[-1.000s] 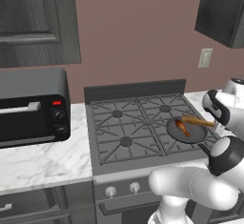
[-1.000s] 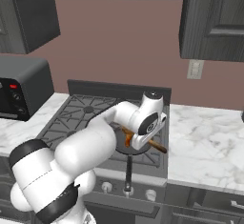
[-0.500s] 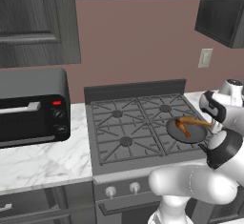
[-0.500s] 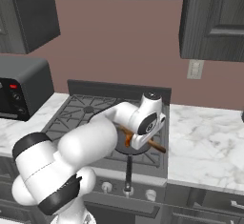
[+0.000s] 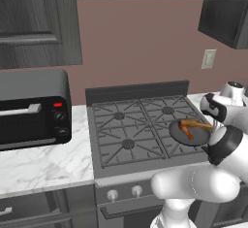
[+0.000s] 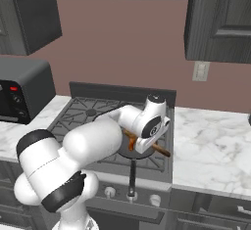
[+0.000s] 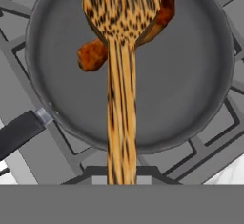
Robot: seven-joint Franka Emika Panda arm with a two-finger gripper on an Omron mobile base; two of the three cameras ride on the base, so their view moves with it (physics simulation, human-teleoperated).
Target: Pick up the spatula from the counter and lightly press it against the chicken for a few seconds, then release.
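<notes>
A wooden spatula [image 7: 120, 75] lies along the hand view, and its broad blade [image 7: 121, 8] rests on top of the browned chicken piece [image 7: 93, 55]. The chicken sits inside a dark grey pan [image 7: 190, 89] on the stove's front right burner. My gripper [image 6: 146, 143] is shut on the spatula handle, whose end [image 6: 163, 150] sticks out toward the counter. In the left base view the spatula [image 5: 197, 123] slants down from the gripper [image 5: 209, 125] onto the chicken [image 5: 185, 130] in the pan [image 5: 191, 138]. My fingertips are hidden.
The pan's black handle [image 6: 131, 175] juts over the stove's front edge. A black toaster oven [image 5: 31, 108] stands on the marble counter [image 5: 43, 161] left of the gas stove [image 5: 128, 130]. More marble counter [image 6: 213, 146] lies to the right, below a wall socket [image 5: 208, 58].
The spatula has moved slightly left, further over the chicken. The whole arm has shifted slightly.
</notes>
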